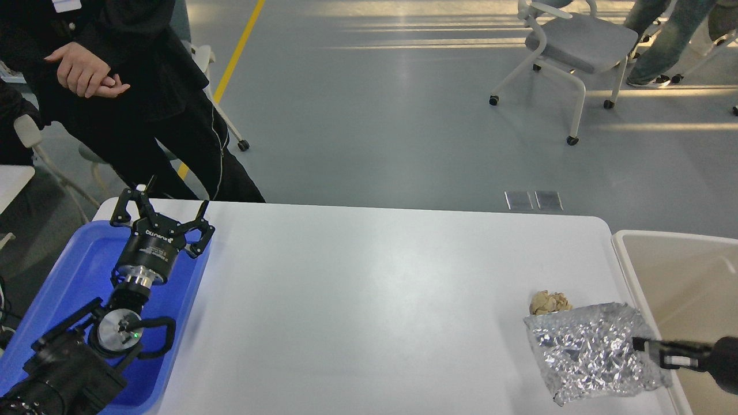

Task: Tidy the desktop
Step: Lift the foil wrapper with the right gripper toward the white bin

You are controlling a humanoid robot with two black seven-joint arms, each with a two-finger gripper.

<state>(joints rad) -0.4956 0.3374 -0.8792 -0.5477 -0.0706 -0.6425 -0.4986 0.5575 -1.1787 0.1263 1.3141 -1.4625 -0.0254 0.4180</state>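
left tool (167, 208) fingers spread, over desktop (369, 288) left edge | right tool (640, 344) pinching foil sheet (588, 351), desktop's right

Lab or test hall: bare grey floor with yellow painted line (245, 36) upper left, wheeled grey office chair (571, 43) upper right.

crinkled silver foil sheet (588, 351) above white tabletop (375, 305) touches right fingers (648, 349); tan crumpled paper ball (550, 302) lies behind it, left of them.
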